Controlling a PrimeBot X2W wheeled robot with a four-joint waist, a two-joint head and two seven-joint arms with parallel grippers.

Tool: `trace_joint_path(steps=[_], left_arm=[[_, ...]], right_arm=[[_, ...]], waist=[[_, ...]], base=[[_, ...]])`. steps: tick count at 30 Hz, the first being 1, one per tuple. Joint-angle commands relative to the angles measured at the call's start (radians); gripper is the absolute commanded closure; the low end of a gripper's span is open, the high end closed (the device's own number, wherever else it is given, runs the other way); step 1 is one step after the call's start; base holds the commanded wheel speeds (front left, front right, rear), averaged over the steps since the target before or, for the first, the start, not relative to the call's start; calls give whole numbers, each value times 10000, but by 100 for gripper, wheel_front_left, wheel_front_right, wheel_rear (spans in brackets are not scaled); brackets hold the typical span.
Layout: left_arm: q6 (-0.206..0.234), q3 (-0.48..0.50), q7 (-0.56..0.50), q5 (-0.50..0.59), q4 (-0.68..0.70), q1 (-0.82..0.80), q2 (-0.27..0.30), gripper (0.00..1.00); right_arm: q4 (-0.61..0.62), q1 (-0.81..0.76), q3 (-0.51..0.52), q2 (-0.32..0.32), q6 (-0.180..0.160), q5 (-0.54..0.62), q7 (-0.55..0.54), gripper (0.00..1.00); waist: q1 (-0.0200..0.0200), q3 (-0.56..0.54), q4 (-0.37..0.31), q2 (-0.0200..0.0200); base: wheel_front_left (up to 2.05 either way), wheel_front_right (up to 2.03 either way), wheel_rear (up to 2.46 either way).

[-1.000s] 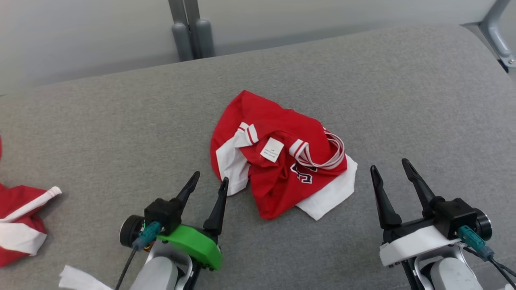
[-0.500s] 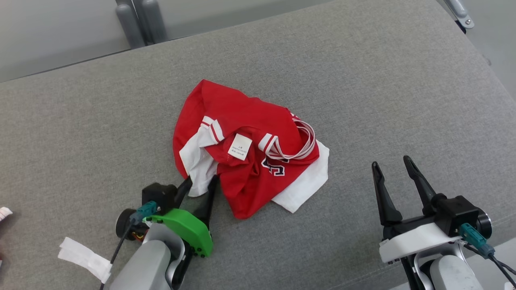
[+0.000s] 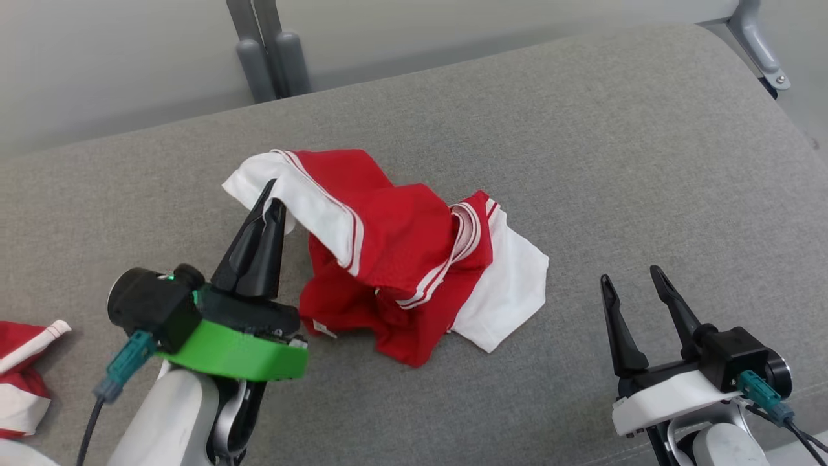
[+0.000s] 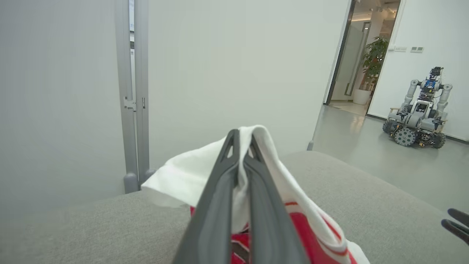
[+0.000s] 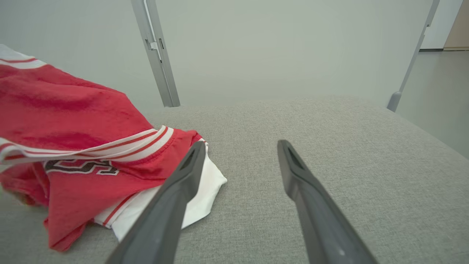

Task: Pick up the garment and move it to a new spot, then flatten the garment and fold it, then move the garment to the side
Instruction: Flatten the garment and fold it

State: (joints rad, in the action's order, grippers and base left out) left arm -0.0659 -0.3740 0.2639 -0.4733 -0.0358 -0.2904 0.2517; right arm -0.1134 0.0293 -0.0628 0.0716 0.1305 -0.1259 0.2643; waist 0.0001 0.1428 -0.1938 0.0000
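A grey, woven-fabric surface [image 3: 582,129] with rounded edges spreads under both arms. The red and white garment [image 3: 401,252] lies crumpled near its middle. One white-trimmed edge is raised off the fabric, while the rest, including a white panel on the right, rests on it.

The left hand [image 3: 273,194] has its two dark fingers pressed together on that raised white edge, which drapes over the fingertips. The right hand [image 3: 631,275] sits low at the right, apart from the garment, its fingers spread wide with nothing between them.

A second red and white cloth [image 3: 22,369] lies at the surface's left edge.

Behind the surface stands a pale, plain wall [image 4: 238,55], with a pair of grey metal posts [image 3: 268,55] rising at the far edge. In the left wrist view, a smooth grey floor [image 4: 384,161] runs to the right towards an open doorway [image 4: 361,55] with a potted plant [image 4: 373,58] beyond it. A wheeled robot [image 4: 421,113] with two arms stands by a white wall.
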Motion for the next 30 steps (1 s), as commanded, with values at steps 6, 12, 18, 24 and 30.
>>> trace_joint_path(steps=[6,12,18,24,30], left_arm=[[706,-226,-652,572,3377,854,305,100],[1177,-83,-1446,775,5738,1030,543,100],[1369,571,-2119,301,7057,646,849,100],[1201,1351,-2662,-311,6800,-230,1255,100],[815,1263,-3127,-810,5526,-1682,1213,100]], right_arm=[[-56,-228,-45,94,4,-56,2,0],[-84,-297,18,112,4,-95,2,0],[-72,-177,-5,77,4,-169,2,0],[-33,40,-16,-51,4,-257,2,0],[-58,300,22,-154,4,-331,2,0]], waist=[[-1,-420,138,0],[-1,-610,105,0],[-1,-636,-99,0],[-1,-349,-558,0],[-1,266,-1304,0]], base=[[0,0,0],[0,0,0],[0,0,0],[0,0,0],[0,0,0]])
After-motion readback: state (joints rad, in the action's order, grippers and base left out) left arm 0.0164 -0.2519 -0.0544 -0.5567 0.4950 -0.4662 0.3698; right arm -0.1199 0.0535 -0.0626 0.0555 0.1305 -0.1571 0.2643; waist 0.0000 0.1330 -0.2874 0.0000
